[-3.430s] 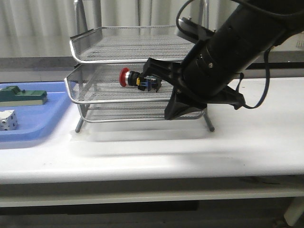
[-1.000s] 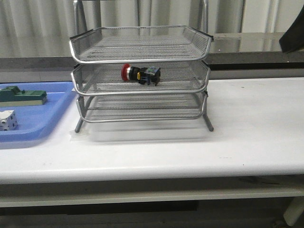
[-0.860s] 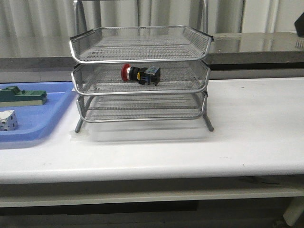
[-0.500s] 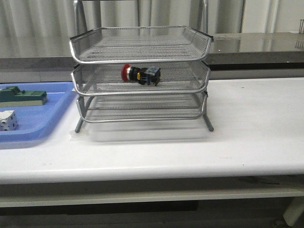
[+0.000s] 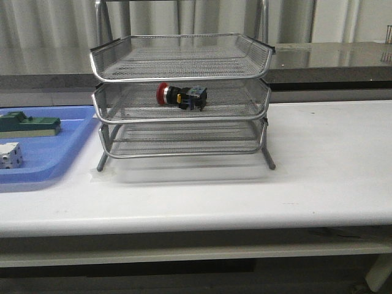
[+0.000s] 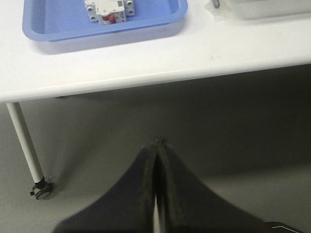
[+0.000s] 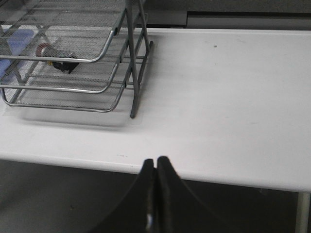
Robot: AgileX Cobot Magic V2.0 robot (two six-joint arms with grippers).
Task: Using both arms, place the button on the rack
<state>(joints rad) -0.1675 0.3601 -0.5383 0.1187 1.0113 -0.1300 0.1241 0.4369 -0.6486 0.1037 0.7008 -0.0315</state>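
Note:
The button [image 5: 180, 96], with its red cap pointing left, lies on its side on the middle tier of the silver wire rack [image 5: 122, 49]. The right wrist view also catches the button [image 7: 58, 56] inside the rack [image 7: 133, 73]. Neither arm appears in the front view. My left gripper [image 6: 157, 143] is shut with nothing in it, held above and in front of the table edge over the floor. My right gripper [image 7: 156, 161] is shut and empty too, pulled back at the table's front edge, well clear of the rack.
A blue tray [image 5: 61, 150] left of the rack holds a green block [image 5: 30, 124] and a white cube [image 5: 9, 154]. In the left wrist view the blue tray [image 6: 146, 26] carries a white device [image 6: 108, 10]; a table leg [image 6: 24, 141] stands below.
The right arm, which was at the rack's middle tier, has drawn back out of the front view. The button stays on the middle tier.

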